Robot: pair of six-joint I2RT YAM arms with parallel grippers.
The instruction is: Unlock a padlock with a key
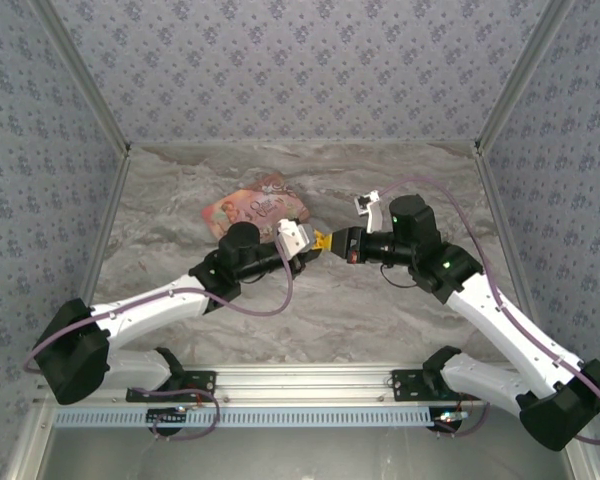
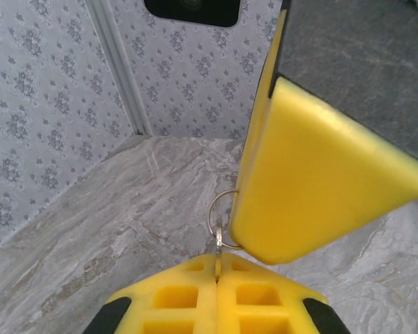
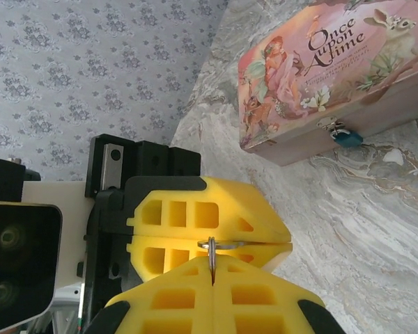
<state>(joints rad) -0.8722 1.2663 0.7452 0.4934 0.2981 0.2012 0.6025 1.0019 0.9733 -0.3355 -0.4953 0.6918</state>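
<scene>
We're in tight on the left gripper (image 2: 217, 268) at the bottom edge of its wrist view: the yellow fingers are pressed flat together, and a thin wire ring (image 2: 221, 214) stands just above the seam with a thicker silvery bit at its base. We can't tell from here whether that bit is part of the ring or something hung on it. The ring's far side slips behind the big yellow finger (image 2: 313, 188) of the right gripper, which fills the right half of the frame.

Over to the right wrist view: the right gripper (image 3: 211, 273) sits at bottom centre, its fingers also squeezed together, with the ring (image 3: 211, 261) as a slim silvery sliver pinched upright in the seam. Just above it the key runs sideways into the seam of the left gripper's fingers, so the two grippers meet tip to tip at right angles, each gripping one end.

Further out, in the upper right of that frame, an illustrated pink box (image 3: 320, 76) reading "Once Upon A Time" rests on the marble tabletop (image 3: 348, 229). The small teal padlock (image 3: 347, 138) hangs from the clasp on the box's front edge, well apart from both grippers. From above, the arms meet mid-table just below and right of the box
</scene>
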